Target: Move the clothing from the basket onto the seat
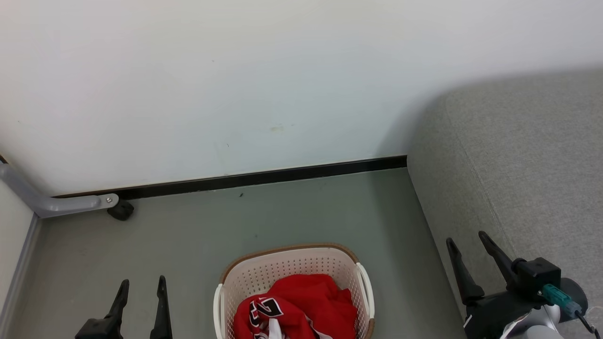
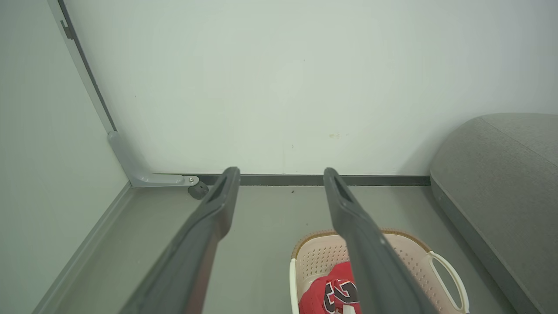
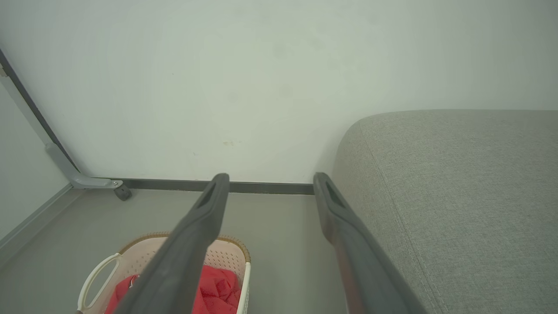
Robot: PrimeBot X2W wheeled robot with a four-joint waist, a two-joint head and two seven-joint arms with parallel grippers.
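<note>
Left gripper [image 1: 143,281] sat at the lower left of the head view, over bare grey floor [image 1: 292,212], well to the left of the basket. Its jaws stood wide apart with nothing between them. Right gripper [image 1: 466,238] sat at the lower right, against the side face of the seat. Its jaws were spread the same way and empty, and a teal connector [image 1: 556,293] was plugged in at its wrist.

Between the 2 grippers stood the laundry basket [image 1: 282,266]: cream perforated walls, brown woven-look rim, a white handle on each side. It rested upright on the floor, just left of the seat but not touching it.

The clothing [image 1: 306,301] lay bunched inside the basket. It was bright red fabric with white trim, and black numerals edged in white faced up, a 2 readable. How many pieces made up the heap could not be told. None of it lay over the rim or on the seat.

The seat [image 1: 518,165], grey woven upholstery with a rounded corner and a stitched seam, ran along the right side back to the wall. Its top was bare where seen.

Farther back at left, a grey metal leg [image 1: 56,203] ended in 1 black caster [image 1: 121,209] near the black baseboard [image 1: 264,178]. A plain pale wall [image 1: 235,70] rose behind.
</note>
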